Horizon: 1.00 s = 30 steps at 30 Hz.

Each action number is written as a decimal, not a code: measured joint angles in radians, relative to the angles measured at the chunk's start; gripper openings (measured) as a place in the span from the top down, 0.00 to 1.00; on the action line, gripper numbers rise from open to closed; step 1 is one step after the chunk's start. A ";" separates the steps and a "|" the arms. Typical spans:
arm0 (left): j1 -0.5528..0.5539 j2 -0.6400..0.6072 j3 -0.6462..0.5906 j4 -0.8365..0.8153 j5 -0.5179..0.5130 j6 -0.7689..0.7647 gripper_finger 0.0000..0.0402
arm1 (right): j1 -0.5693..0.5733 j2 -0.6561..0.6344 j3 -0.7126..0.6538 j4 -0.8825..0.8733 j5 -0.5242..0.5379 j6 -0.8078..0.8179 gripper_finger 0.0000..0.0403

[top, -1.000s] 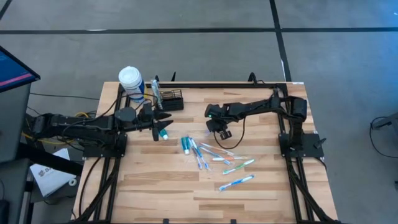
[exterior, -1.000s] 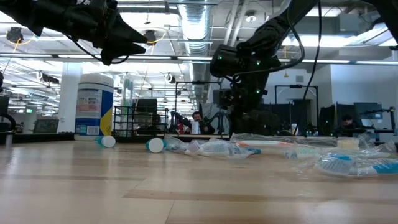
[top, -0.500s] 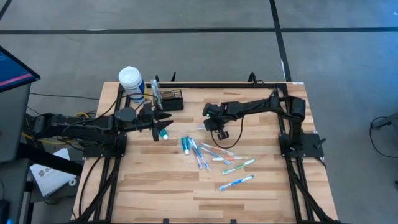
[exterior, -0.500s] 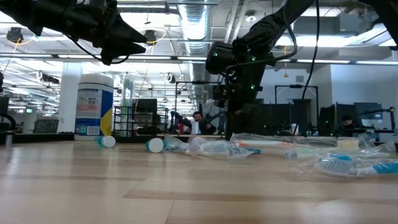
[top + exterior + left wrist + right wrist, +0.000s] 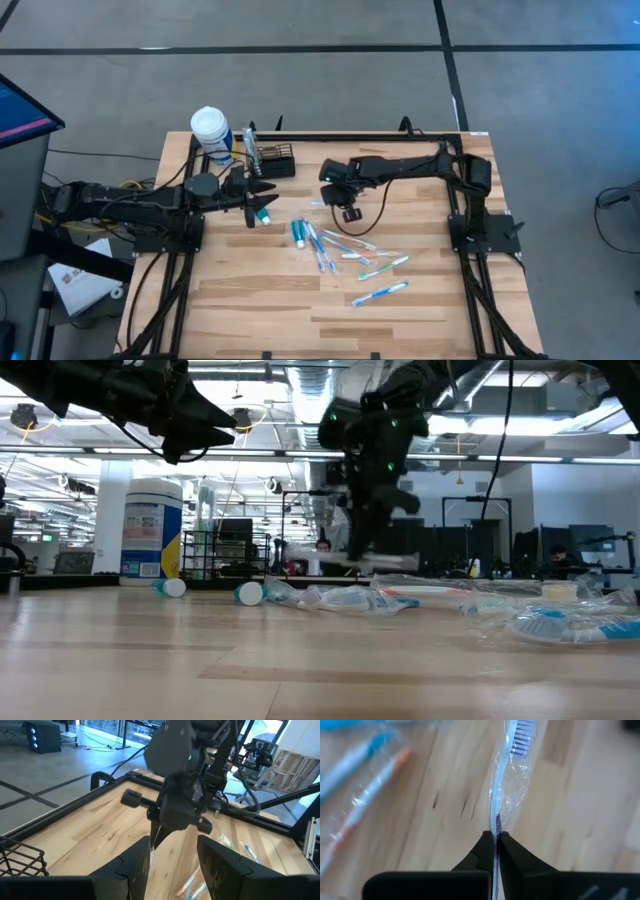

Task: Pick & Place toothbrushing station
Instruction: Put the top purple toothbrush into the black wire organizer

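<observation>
My right gripper (image 5: 334, 198) hangs over the middle of the table, shut on a clear-wrapped toothbrush (image 5: 345, 561) with a white and blue handle. The toothbrushing station, a black wire-mesh caddy (image 5: 275, 160), stands at the far left with a wrapped item upright in it. My left gripper (image 5: 263, 192) hovers open just near of the caddy, above a small white-capped teal tube (image 5: 263, 213). Several more wrapped toothbrushes (image 5: 345, 250) lie on the wood. In the left wrist view my right gripper (image 5: 165, 827) shows beyond my own open fingers. My right gripper pinches the toothbrush's handle (image 5: 495, 826) through its wrapper between the two fingertips (image 5: 484, 845), some way back from the bristle head (image 5: 521, 734). The fingers come steeply from above. The brush lies about level, lifted clear of the table.
A white-capped bottle with a blue label (image 5: 210, 130) stands left of the caddy. Two small tubes (image 5: 250, 593) lie near the heap of toothbrushes. Bare wood stretches along the near edge (image 5: 300, 310) and the far right (image 5: 420, 200).
My right gripper has risen and drifted toward the caddy, rolling a little. The wrapped toothbrush has come up off the table with it and now hangs about level. My left arm has kept still.
</observation>
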 joint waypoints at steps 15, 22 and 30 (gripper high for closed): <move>0.000 0.000 0.000 0.003 0.000 0.021 0.61 | -0.003 -0.194 0.192 -0.107 -0.066 0.083 1.00; 0.000 0.000 0.000 0.038 0.000 0.028 0.61 | 0.011 -0.285 0.192 -0.007 -0.166 0.144 1.00; -0.039 0.000 0.000 0.048 0.000 0.027 0.61 | 0.002 -0.273 0.170 -0.029 -0.214 0.167 1.00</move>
